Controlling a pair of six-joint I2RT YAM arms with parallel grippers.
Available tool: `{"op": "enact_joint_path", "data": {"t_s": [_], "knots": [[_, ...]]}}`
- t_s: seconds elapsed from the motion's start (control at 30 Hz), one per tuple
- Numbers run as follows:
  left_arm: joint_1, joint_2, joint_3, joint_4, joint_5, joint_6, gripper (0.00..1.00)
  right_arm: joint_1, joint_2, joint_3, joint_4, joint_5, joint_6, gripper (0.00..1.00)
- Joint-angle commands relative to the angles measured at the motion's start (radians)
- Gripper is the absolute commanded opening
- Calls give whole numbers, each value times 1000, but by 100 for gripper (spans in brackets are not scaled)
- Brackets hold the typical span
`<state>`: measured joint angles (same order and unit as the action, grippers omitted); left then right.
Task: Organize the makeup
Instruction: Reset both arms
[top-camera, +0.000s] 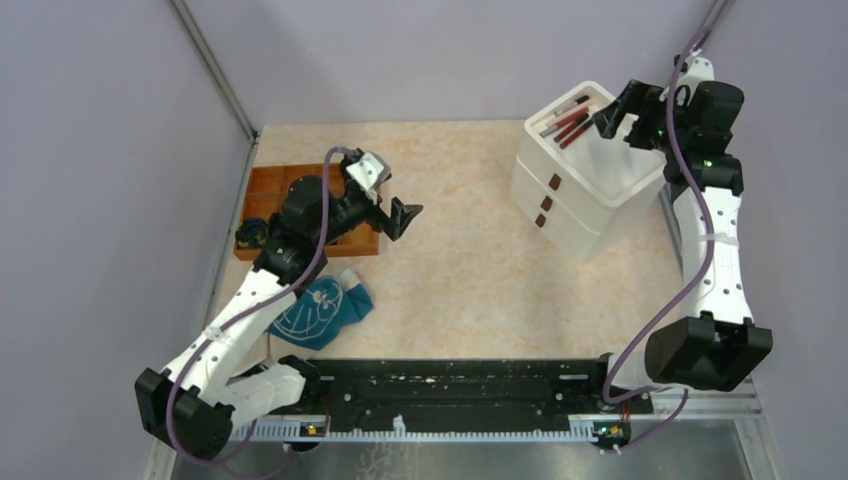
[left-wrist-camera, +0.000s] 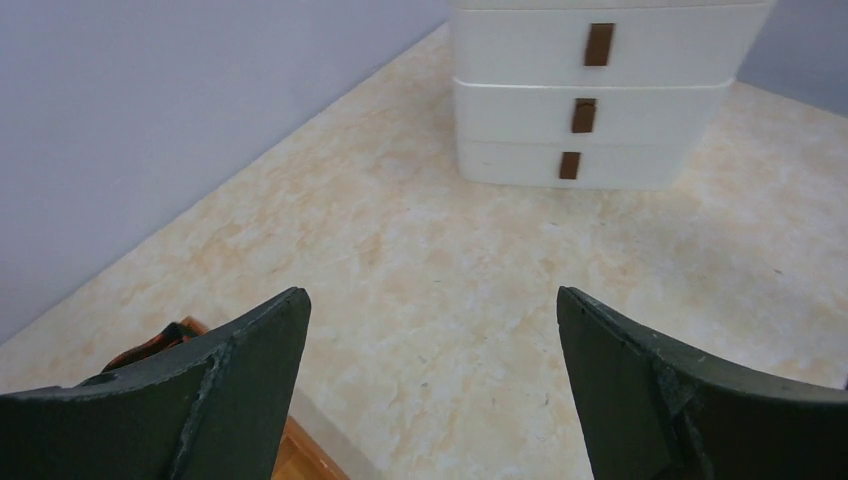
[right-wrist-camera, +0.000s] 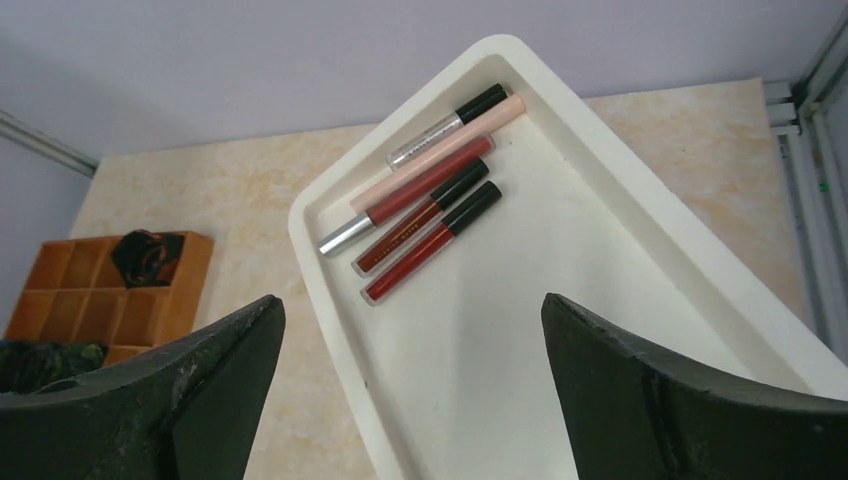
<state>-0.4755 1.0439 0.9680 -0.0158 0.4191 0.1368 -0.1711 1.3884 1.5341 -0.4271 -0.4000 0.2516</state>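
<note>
We are hovering our right gripper (right-wrist-camera: 410, 310), wide and empty, over the white drawer unit's top tray (right-wrist-camera: 560, 280) at the desk's far right corner, where five lip tubes (right-wrist-camera: 410, 193) are lying side by side just ahead, slanting across our jaw line, while our left gripper (left-wrist-camera: 432, 295), also wide and empty, is hovering well apart, just left of the desk's middle.

No text can be read; the silver tube (right-wrist-camera: 425, 140) in the white tray (right-wrist-camera: 600, 330) bears faint lettering, too small to make out.

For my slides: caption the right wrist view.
Open right gripper above five makeup tubes side by side in white tray.
</note>
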Motion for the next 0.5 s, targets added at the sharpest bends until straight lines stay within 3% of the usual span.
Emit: {"op": "enact_joint_path", "data": {"t_s": [0.0, 0.2, 0.47], "knots": [[31, -35, -25, 86, -210, -63, 99, 7, -69, 44, -67, 36, -145, 99], [76, -69, -61, 124, -348, -98, 99, 6, -233, -117, 7, -21, -181, 99], [145, -132, -119, 171, -366, -93, 99, 7, -437, -403, 158, -96, -190, 99]]}}
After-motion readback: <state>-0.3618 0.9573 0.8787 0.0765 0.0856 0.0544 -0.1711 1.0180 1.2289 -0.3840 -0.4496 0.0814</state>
